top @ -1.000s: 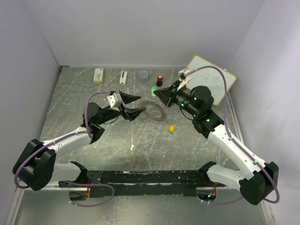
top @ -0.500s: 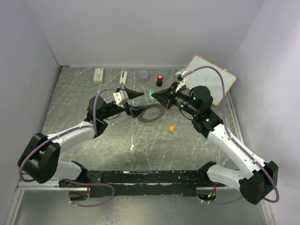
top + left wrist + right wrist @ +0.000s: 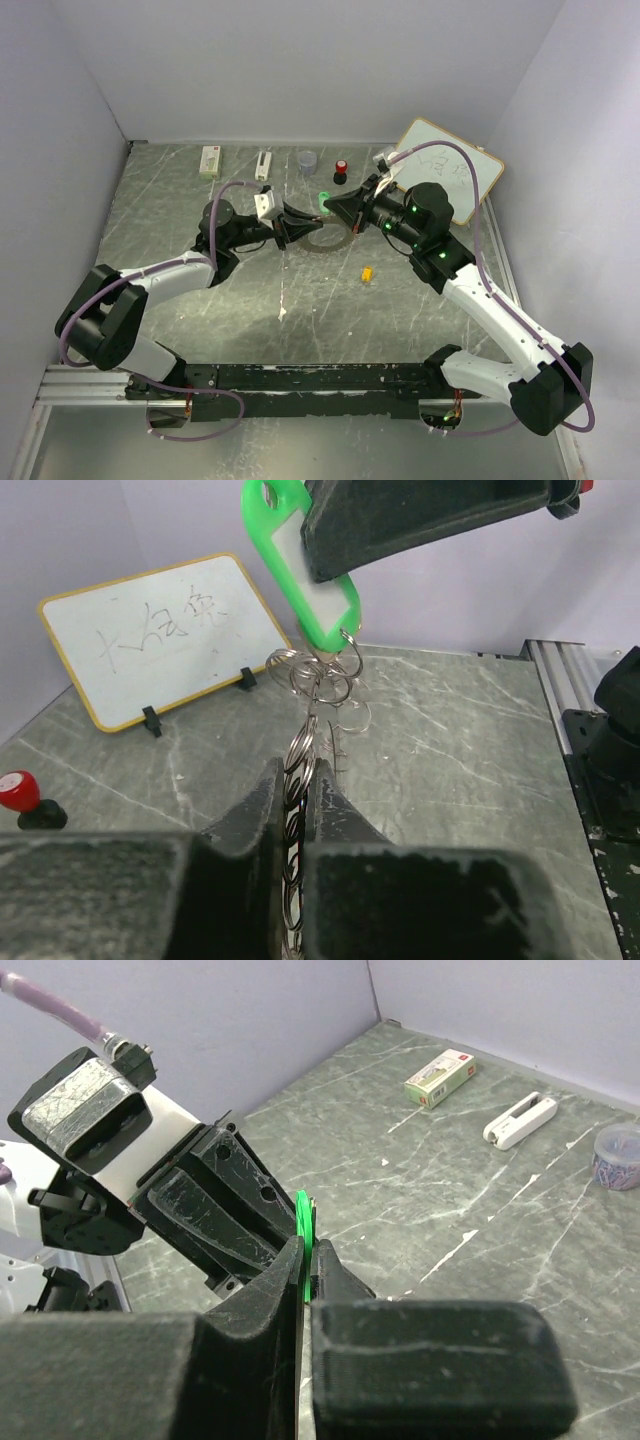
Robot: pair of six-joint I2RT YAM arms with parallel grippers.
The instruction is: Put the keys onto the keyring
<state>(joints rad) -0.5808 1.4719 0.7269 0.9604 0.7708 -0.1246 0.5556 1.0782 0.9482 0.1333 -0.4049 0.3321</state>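
My left gripper [image 3: 293,772] is shut on the keyring [image 3: 298,755], which runs edge-on between its jaws as a string of small silvery rings. Above it hangs the green key [image 3: 292,565], a plastic tag with a white label. Its small ring touches the cluster at the keyring's top. My right gripper [image 3: 308,1248] is shut on that green key [image 3: 304,1218], facing the left gripper [image 3: 300,222] closely. From above, both meet near the keyring [image 3: 322,247] with the green key [image 3: 323,203] between them. The yellow-orange key [image 3: 367,272] lies alone on the table, right of the ring.
A whiteboard [image 3: 450,168] leans at the back right. Along the back edge stand a red-topped black knob [image 3: 341,171], a small grey cup [image 3: 307,161], a white clip [image 3: 263,164] and a white box [image 3: 210,160].
My left gripper has swung right toward the right gripper and shut on the keyring. The right arm, holding the green key, has barely moved.
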